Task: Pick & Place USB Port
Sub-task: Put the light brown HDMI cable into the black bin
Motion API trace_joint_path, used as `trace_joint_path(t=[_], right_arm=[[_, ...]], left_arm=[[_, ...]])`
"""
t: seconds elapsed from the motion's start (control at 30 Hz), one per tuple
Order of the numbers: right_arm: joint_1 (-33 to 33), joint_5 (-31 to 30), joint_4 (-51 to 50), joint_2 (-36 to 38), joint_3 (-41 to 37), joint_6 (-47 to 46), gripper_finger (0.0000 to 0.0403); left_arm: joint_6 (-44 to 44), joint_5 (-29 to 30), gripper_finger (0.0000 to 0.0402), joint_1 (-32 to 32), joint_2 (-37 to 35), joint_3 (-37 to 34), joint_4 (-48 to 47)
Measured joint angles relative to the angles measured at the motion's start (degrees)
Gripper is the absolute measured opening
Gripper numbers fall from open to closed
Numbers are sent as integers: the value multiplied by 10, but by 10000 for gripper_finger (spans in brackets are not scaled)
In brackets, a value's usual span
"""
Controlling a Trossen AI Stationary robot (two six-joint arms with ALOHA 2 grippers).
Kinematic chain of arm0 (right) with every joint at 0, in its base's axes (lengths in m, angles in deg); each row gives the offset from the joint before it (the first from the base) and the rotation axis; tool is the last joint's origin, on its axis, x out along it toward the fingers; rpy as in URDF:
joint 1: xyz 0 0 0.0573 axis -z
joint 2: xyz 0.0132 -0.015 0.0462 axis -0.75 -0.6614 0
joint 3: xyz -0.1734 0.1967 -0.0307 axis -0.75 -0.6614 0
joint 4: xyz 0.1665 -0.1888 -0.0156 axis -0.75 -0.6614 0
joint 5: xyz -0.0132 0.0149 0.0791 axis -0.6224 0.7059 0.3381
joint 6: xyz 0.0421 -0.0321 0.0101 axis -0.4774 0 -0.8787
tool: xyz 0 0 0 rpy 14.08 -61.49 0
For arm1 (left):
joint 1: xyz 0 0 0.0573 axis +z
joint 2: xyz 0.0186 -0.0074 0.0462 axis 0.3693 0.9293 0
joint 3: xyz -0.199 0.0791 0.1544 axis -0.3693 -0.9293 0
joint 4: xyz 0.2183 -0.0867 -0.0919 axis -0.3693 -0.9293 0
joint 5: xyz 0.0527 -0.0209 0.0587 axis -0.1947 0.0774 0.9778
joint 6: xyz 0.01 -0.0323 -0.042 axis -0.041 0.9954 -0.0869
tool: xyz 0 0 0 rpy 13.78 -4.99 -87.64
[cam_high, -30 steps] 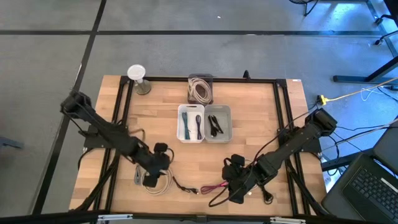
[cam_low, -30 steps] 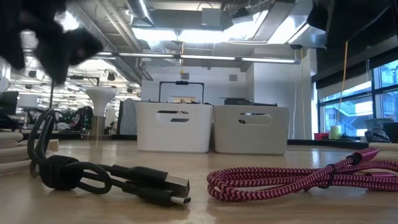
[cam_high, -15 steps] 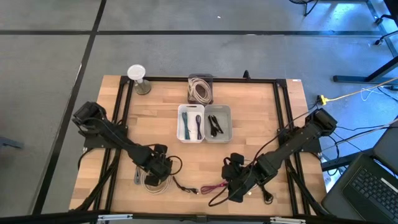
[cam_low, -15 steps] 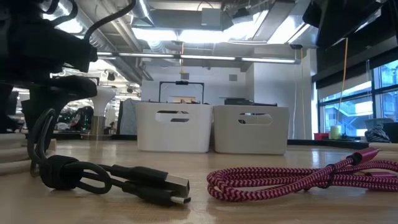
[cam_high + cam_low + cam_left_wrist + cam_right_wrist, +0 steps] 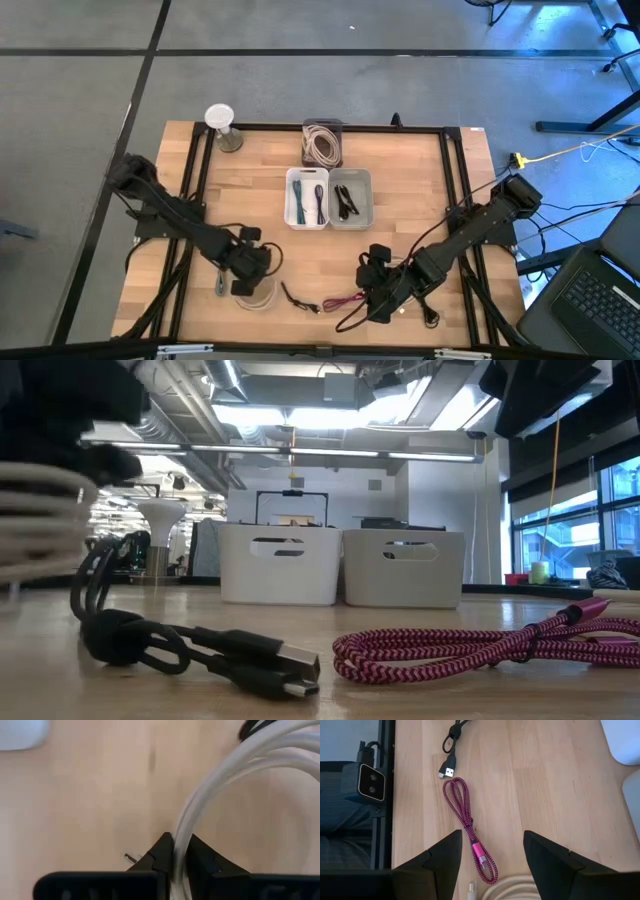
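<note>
My left gripper is pinched tight on a coiled white USB cable, a loop of several pale strands, at the table's near-left part; in the low view the coil sits raised above the wood. Just beside it lies a bundled black USB cable, then a folded pink braided cable. My right gripper hovers above that pink cable, fingers spread wide and empty. Farther back stand two white bins and a dark box of cables.
</note>
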Motion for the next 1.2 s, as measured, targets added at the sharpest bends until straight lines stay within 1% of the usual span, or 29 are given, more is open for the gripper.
trace_joint_path(t=[0.07, 0.17, 0.27, 0.37, 0.43, 0.5, 0.57, 0.67, 0.73, 0.77, 0.83, 0.93, 1.0, 1.1, 1.2], right_arm=[[0, 0, 0, 0, 0, 0, 215], [0, 0, 0, 1, 0, 0, 215], [0, 0, -1, 1, 0, 0, 215], [0, 0, -1, 1, 0, 0, 215], [0, 0, -1, 1, 0, 0, 215], [0, 0, -1, 1, 0, 2, 215], [0, -5, -1, 1, 0, 9, 215], [0, -8, -1, 1, 0, 18, 215], [0, -8, -2, 1, 0, 21, 215], [0, -8, -2, 1, 0, 27, 215], [0, -8, -6, 1, 0, 32, 215], [0, -9, -16, 1, 0, 32, 213], [-1, -26, -23, 1, 0, 33, 209], [-6, -51, -24, 1, 0, 44, 202], [-7, -70, -9, 1, 0, 55, 196]], left_arm=[[6, 36, 25, -11, -30, -1, -3], [10, 122, 25, -34, -78, 0, 6], [2, 238, 25, -63, -114, 0, 8], [-29, 361, 25, -88, -137, 0, 31], [-57, 425, 25, -97, -144, 0, 57], [-93, 468, 24, -98, -148, 0, 92], [-146, 488, 24, -95, -148, 0, 133], [-226, 481, 24, -80, -148, 0, 196], [-270, 455, 24, -65, -151, -1, 230], [-296, 437, 24, -57, -155, -7, 267], [-357, 387, 24, -34, -164, -30, 358], [-456, 290, 24, -1, -180, -83, 536], [-504, 221, 24, 24, -189, -122, 658], [-528, 147, 23, 71, -195, -173, 780], [-515, 113, 23, 122, -195, -199, 813]])
